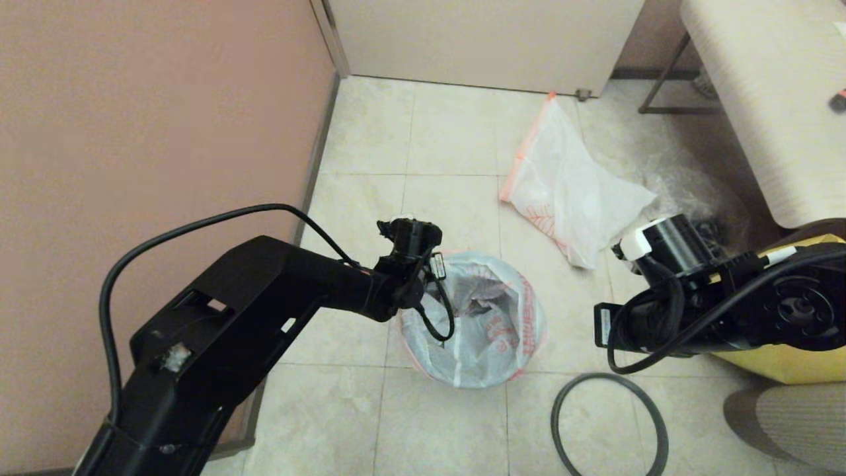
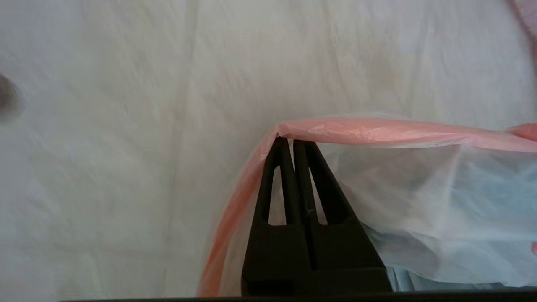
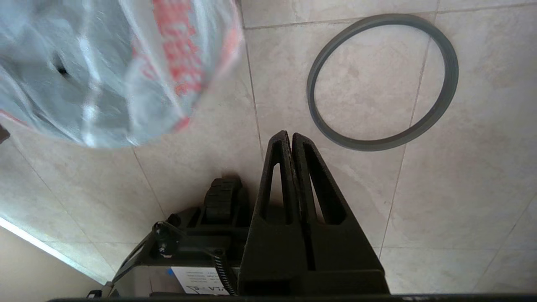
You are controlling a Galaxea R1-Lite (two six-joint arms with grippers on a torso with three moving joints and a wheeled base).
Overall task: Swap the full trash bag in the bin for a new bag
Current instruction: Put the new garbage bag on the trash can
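Full trash bag's [image 2: 419, 197] orange hem [image 2: 377, 131] drapes over the left gripper's [image 2: 292, 140] pressed-together fingertips.

Clear wrinkly bag [image 1: 691, 192] beside bench [image 1: 773, 99]; yellow tote [image 1: 786, 363] nearby.

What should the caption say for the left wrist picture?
Shut left gripper pinches the orange-red hem of the full trash bag.

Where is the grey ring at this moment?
In the head view, the ring lies flat on the floor tiles at the robot's right, just beside the bagged bin and below the right arm.
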